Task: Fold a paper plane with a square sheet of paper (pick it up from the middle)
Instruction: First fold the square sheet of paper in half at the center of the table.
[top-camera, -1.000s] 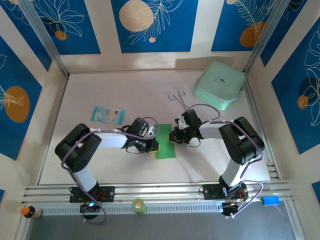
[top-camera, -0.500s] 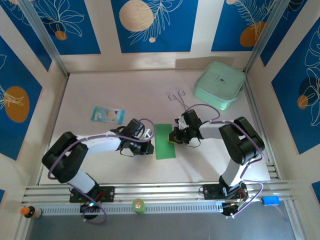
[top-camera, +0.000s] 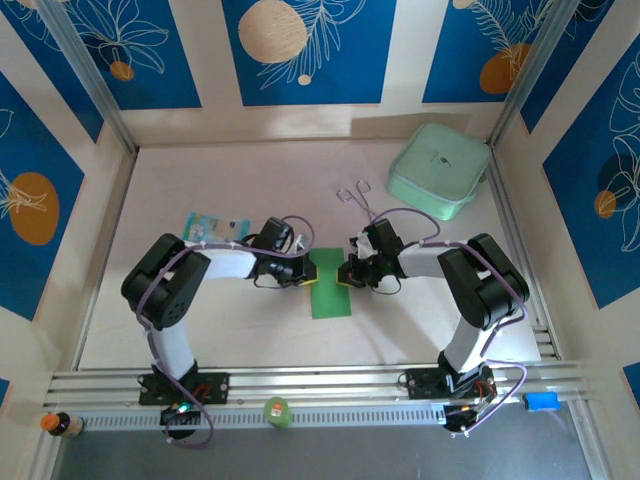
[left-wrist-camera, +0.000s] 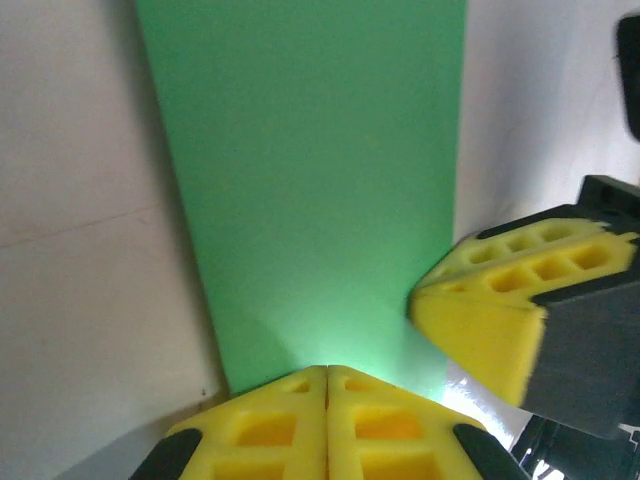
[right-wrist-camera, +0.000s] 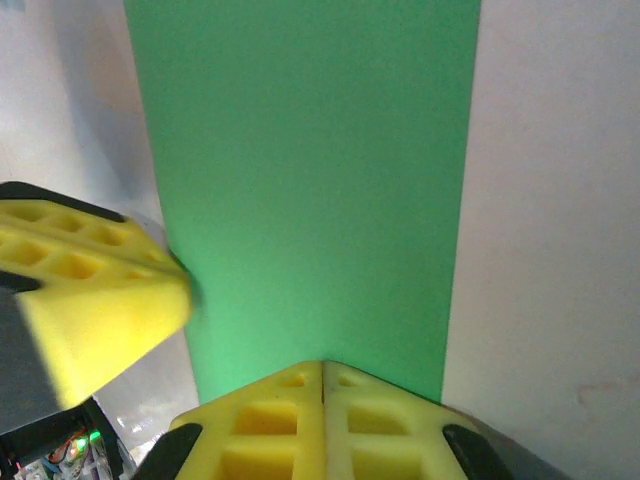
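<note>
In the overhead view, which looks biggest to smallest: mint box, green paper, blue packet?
1. mint box
2. green paper
3. blue packet
The last two look close, each partly covered.

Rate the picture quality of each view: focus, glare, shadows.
Top external: sharp and evenly lit, with soft shadows beside the arms. Left wrist: the green sheet washes out to a pale glow near the left gripper, and the right gripper looks soft and out of focus. Right wrist: the sheet is evenly lit, and the left gripper is blurred at the frame's left.
</note>
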